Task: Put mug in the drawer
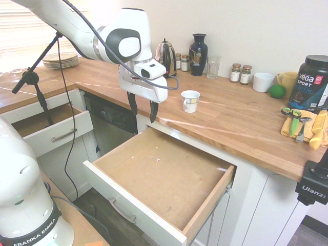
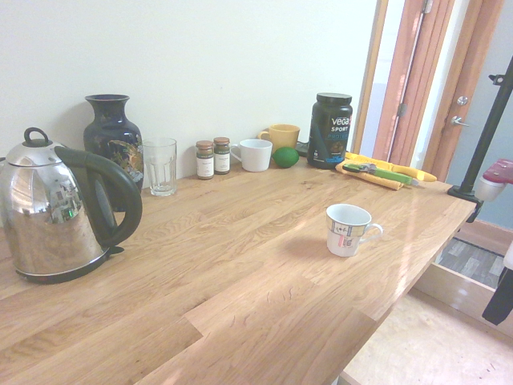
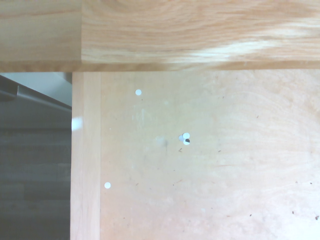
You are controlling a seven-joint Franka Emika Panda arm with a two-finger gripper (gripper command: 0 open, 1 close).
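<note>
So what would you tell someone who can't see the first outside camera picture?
A white robot arm holds its open fingers above the back corner of a big pulled-out drawer, which has nothing in it. A small white mug sits on the wooden counter behind, not picked up.

Dark tub (image 1: 310,82) at counter's far end: label reads "Vega SPORT"; same wording legible on it in second exterior view (image 2: 331,128). Arm base (image 1: 28,215) in foreground: "FRANKA EMIKA" on black band. Black mount (image 1: 313,185) at right edge: "Ulanzi". Mug (image 2: 348,229) side mark: unreadable.
</note>
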